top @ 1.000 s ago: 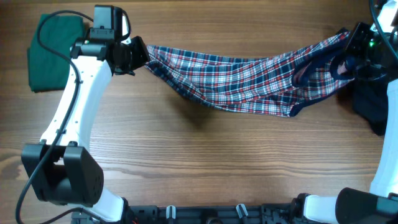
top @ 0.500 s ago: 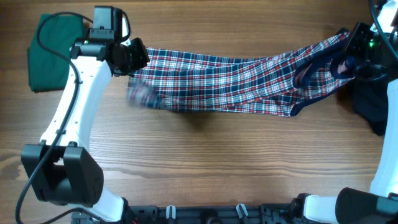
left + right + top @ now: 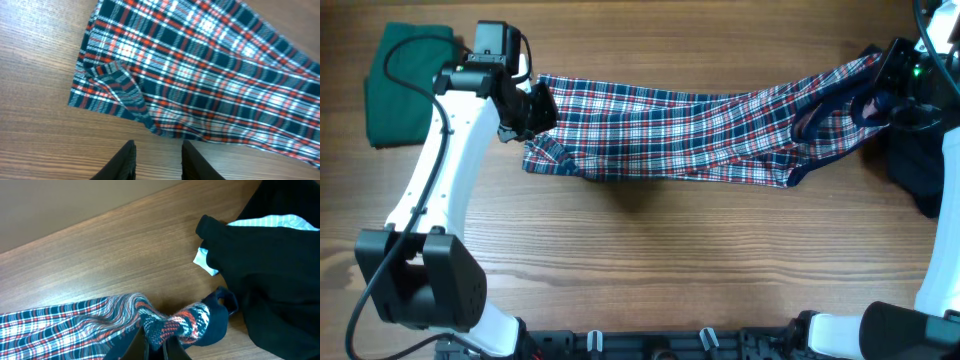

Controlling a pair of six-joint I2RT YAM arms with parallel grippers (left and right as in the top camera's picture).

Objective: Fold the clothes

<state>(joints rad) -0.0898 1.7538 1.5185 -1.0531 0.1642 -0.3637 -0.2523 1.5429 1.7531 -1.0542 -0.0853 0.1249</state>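
Observation:
The plaid dress (image 3: pixel 690 130) is stretched across the far half of the table. Its left end lies crumpled on the wood, while its right end is raised. My left gripper (image 3: pixel 535 108) hovers at that left end, open and with nothing in it. In the left wrist view its fingers (image 3: pixel 125 160) frame bare wood just short of the dress hem (image 3: pixel 125 105). My right gripper (image 3: pixel 880 95) is shut on the dress's navy-trimmed right end (image 3: pixel 170 322), and the cloth bunches between its jaws.
A folded dark-green garment (image 3: pixel 405 85) lies at the far left, behind my left arm. A black garment (image 3: pixel 920 165) is heaped at the right edge, beside my right gripper, and a pale blue patch (image 3: pixel 202 260) shows at its edge.
My left gripper has opened and let go of the dress's left end. That end has dropped and spread on the table. The right gripper has not moved.

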